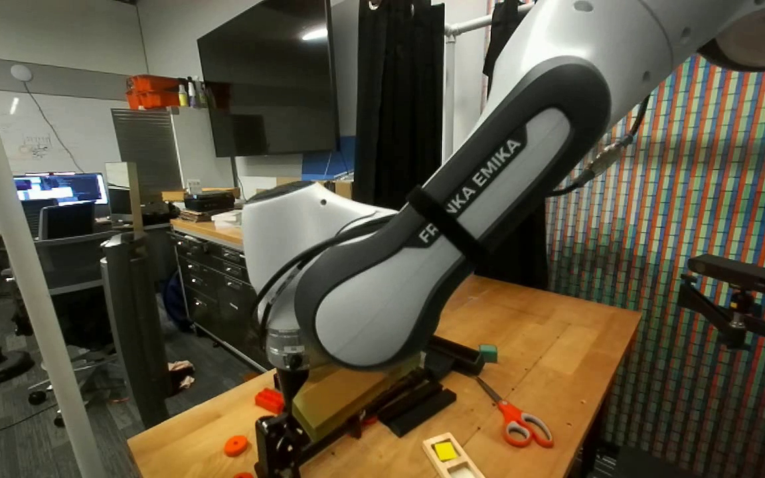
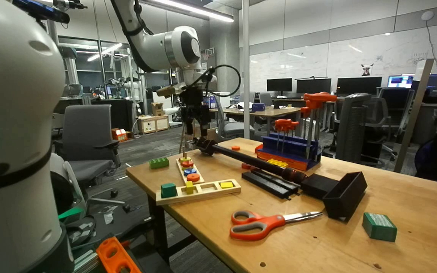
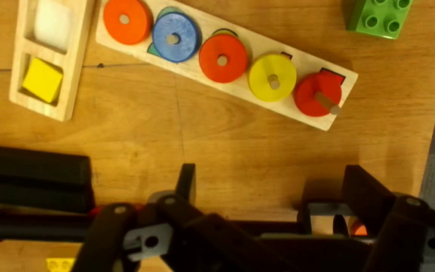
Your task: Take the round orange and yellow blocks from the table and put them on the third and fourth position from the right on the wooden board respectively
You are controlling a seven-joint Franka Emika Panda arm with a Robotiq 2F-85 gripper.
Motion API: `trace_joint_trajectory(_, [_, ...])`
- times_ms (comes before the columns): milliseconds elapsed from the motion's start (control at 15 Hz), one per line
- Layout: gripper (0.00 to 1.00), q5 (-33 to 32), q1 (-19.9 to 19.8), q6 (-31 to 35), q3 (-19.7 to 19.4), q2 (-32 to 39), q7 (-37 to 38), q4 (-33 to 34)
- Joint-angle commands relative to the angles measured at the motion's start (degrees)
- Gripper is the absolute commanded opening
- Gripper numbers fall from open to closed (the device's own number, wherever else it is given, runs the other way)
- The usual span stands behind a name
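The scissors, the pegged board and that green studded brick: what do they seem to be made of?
Scissors: blades likely steel, grey and shiny; orange handles probably plastic, smooth and evenly coloured.
Pegged board: looks like wood, pale and matt, with brown dowel-like pegs.
Green studded brick: probably moulded plastic, smooth, even-coloured, with round studs.

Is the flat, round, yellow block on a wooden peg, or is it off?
On: in the wrist view, a wooden peg sticks up through the flat, round, yellow block.
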Motion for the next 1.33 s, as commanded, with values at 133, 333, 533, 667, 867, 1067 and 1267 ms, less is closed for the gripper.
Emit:
trace_joint_trajectory(133, [1.00, -5.4, -1.7, -9.4, 1.5, -11.6, 2.9, -1.8])
trace_joint_trajectory(333, [1.00, -4.7, -3.3, -14.1, 2.1, -19.5, 1.2, -4.2])
trace_joint_trajectory(533, [1.00, 0.3, -4.6, -18.5, 1.1, -27.5, -5.6, -6.1])
trace_joint_trajectory(667, [1.00, 5.4, -5.3, -20.8, -0.9, -32.8, -13.7, -6.9])
trace_joint_trajectory(867, [1.00, 14.2, -5.6, -27.0, -4.7, -39.4, -25.9, -5.9])
trace_joint_trajectory(1067, [1.00, 19.0, -6.4, -35.2, -8.3, -44.4, -35.1, -4.5])
trace_joint_trajectory(1267, [1.00, 19.9, -8.0, -43.4, -10.0, -47.4, -39.9, -3.7])
